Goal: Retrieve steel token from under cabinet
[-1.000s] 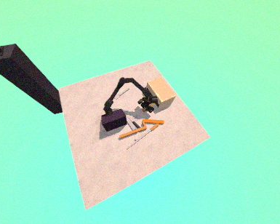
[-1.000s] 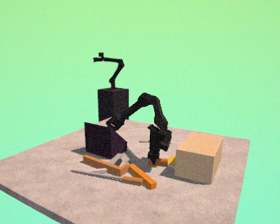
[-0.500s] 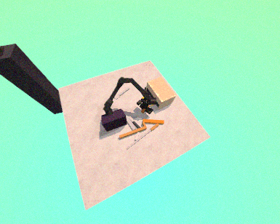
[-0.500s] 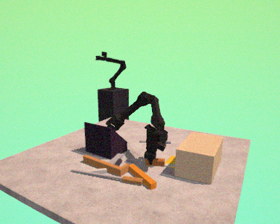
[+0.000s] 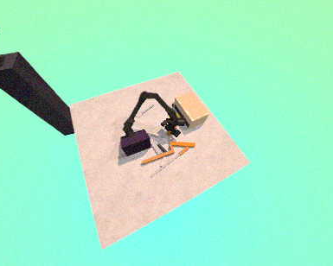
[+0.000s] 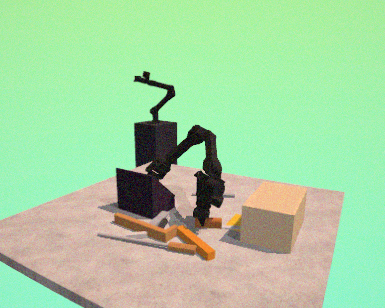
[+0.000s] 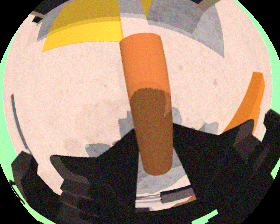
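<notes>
My gripper (image 5: pixel 169 133) (image 6: pixel 202 220) (image 7: pixel 152 129) is shut on the orange handle (image 6: pixel 214 223) (image 7: pixel 143 62) of a tool, low over the table in front of the cabinet. A thin pale shaft runs from the handle toward the cabinet, across the yellow marked area (image 5: pixel 177 115) (image 6: pixel 234 219) (image 7: pixel 81 30). The tan cabinet (image 5: pixel 192 105) (image 6: pixel 267 225) stands beyond the marked area. Part of the yellow area lies in shadow and its far side is cut off in the wrist view. I cannot make out the steel token in any view; the space under the cabinet is hidden.
Orange bars (image 5: pixel 157 157) (image 6: pixel 199 242) (image 7: pixel 250 102) lie beside the arm. A second tool with an orange handle (image 5: pixel 184 150) (image 6: pixel 182 248) and thin rod lies beyond them. Another thin grey rod (image 5: pixel 145 110) (image 6: pixel 228 196) lies on the other side. The dark base block (image 5: pixel 136 142) (image 6: pixel 134 192) stands behind.
</notes>
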Robot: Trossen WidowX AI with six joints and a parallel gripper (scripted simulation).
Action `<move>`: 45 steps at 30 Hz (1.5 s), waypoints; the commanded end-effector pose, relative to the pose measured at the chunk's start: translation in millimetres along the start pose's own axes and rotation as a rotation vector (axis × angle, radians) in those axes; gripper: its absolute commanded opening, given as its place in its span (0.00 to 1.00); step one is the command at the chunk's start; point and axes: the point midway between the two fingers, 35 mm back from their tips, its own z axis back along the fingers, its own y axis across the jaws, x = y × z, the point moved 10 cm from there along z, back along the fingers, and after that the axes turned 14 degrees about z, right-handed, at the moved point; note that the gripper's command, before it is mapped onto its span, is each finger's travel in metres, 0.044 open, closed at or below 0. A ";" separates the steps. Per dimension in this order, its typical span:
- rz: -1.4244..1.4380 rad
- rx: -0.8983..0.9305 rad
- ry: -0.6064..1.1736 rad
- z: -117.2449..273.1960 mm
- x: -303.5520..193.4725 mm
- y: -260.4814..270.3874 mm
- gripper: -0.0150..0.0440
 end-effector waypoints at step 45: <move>-0.001 0.002 0.004 -1.1 -80.4 14.7 0.25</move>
